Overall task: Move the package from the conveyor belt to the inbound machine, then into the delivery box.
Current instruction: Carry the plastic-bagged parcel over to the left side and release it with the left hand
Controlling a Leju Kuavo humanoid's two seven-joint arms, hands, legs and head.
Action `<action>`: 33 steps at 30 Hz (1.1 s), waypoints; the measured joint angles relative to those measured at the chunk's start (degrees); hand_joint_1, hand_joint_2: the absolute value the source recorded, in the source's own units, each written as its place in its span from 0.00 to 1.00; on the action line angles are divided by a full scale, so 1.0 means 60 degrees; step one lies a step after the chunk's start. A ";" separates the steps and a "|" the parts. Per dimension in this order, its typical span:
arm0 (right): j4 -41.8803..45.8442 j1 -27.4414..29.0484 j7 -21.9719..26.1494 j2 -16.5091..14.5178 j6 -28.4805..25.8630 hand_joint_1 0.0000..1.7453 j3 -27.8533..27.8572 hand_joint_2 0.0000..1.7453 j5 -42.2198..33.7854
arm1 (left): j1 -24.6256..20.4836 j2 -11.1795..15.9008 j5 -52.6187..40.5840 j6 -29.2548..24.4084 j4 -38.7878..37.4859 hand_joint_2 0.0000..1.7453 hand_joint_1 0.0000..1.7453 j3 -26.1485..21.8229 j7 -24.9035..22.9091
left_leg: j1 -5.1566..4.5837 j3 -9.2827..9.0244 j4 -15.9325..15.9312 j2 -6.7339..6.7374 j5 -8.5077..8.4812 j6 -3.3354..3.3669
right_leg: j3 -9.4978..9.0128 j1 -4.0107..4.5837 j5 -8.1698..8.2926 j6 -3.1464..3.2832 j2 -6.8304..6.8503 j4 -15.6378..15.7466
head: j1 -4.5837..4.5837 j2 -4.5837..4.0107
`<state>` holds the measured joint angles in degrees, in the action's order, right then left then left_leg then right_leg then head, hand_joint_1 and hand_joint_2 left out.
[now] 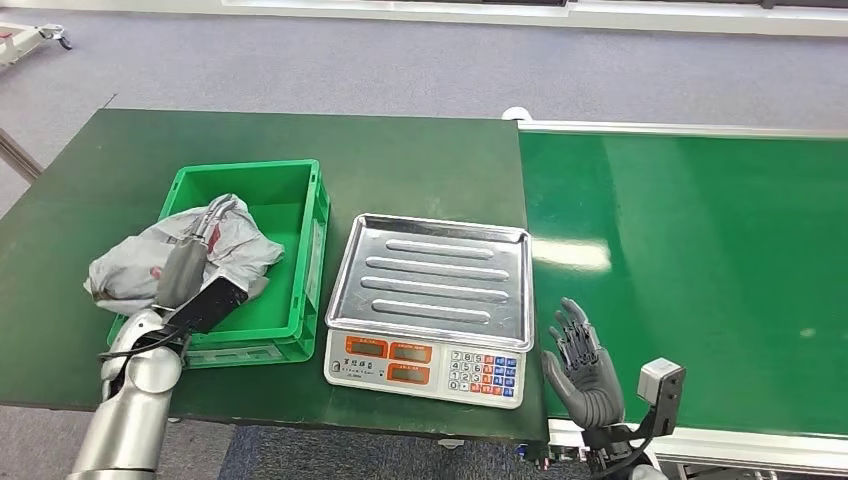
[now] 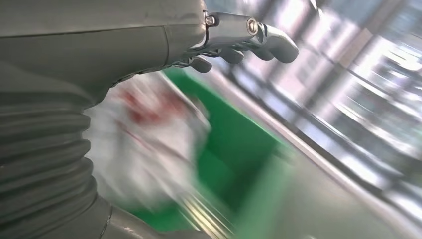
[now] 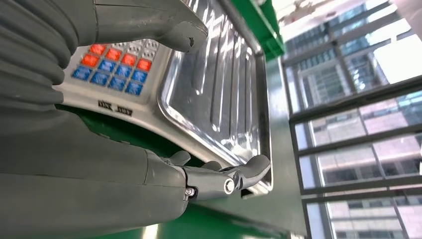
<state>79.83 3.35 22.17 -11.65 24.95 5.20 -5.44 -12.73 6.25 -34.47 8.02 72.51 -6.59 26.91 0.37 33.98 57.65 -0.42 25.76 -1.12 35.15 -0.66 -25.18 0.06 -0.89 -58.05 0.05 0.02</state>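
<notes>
We've got the left hand [image 1: 200, 250] open, letting go of the crumpled grey plastic package [image 1: 140, 262] at the green plastic crate [image 1: 290, 290], right hand [image 1: 580, 365] idle, fingers apart.

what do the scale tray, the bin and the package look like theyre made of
Scale tray: bare polished metal, probably stainless steel; it mirrors the light and has pressed ribs. Green bin: moulded hard plastic, smooth with a slight sheen and ribbed rim. Package: thin grey plastic film, likely a poly mailer; it crumples and sags.
</notes>
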 joint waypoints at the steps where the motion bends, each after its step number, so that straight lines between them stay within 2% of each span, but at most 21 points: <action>1: 0.0044 -0.0070 -0.0008 0.0000 -0.0223 0.00 -0.0087 1.00 0.0153 | 0.0009 -0.0194 0.0951 0.0477 0.0146 1.00 0.00 0.0174 -0.0090 | -0.0002 0.0000 0.0001 0.0000 0.0001 0.0003 | 0.0000 -0.0002 0.0002 -0.0003 0.0000 0.0000 | 0.0001 0.0000; 5: 0.0131 -0.0515 -0.0098 0.0000 -0.0837 0.00 -0.0646 1.00 0.0464 | 0.0015 -0.0875 0.4003 0.1695 0.0437 1.00 0.00 0.0986 -0.0507 | -0.0006 -0.0001 0.0004 0.0002 0.0002 0.0007 | -0.0001 -0.0007 0.0007 -0.0010 -0.0001 0.0001 | 0.0000 0.0000; 9: 0.0122 -0.0940 -0.0158 0.0000 -0.1145 0.00 -0.1222 1.00 0.0509 | 0.0014 -0.1359 0.5590 0.2139 0.0446 0.00 0.00 0.1604 -0.0702 | -0.0003 -0.0003 0.0004 0.0002 0.0000 0.0008 | 0.0000 -0.0006 0.0010 -0.0010 -0.0001 0.0001 | 0.0000 0.0000; 14: 0.0046 -0.1271 -0.0164 0.0000 -0.1278 0.00 -0.1645 1.00 0.0329 | 0.0009 -0.1849 0.7233 0.2889 0.0299 0.00 0.00 0.2022 -0.0961 | 0.0000 -0.0001 0.0004 0.0003 -0.0002 0.0006 | 0.0001 0.0001 0.0010 -0.0010 0.0002 0.0001 | -0.0001 0.0000; 18: -0.0066 -0.1460 -0.0166 -0.0003 -0.1375 0.00 -0.1877 1.00 0.0116 | -0.0088 -0.2259 0.8241 0.3104 -0.0065 1.00 0.00 0.2355 -0.1146 | -0.0002 0.0002 0.0005 -0.0002 0.0000 0.0009 | 0.0000 -0.0002 0.0008 -0.0012 0.0003 0.0001 | 0.0001 0.0000; 24: -0.0415 -0.1609 -0.0064 -0.0029 -0.1609 0.00 -0.2146 1.00 0.0116 | -0.0293 -0.2787 0.8402 0.2785 -0.1105 1.00 0.00 0.2827 -0.1104 | -0.0006 0.0005 0.0005 -0.0003 0.0002 0.0012 | 0.0001 -0.0008 0.0008 -0.0015 0.0007 0.0002 | 0.0001 0.0000; 33: -0.0620 -0.1623 -0.0040 -0.0032 -0.1675 0.00 -0.2243 1.00 0.0117 | -0.0408 -0.2970 0.8413 0.2744 -0.1685 1.00 0.00 0.2995 -0.1054 | -0.0002 0.0005 0.0005 -0.0001 0.0001 0.0010 | 0.0003 0.0000 0.0007 -0.0013 0.0007 0.0001 | 0.0000 0.0000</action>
<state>76.11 -6.39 21.93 -11.84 14.90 -8.26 -4.74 -15.17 -11.57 16.01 24.49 62.40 11.38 20.58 0.36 34.01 57.68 -0.43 25.77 -1.06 35.16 -0.66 -25.14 -0.02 -0.85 -58.04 0.05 0.02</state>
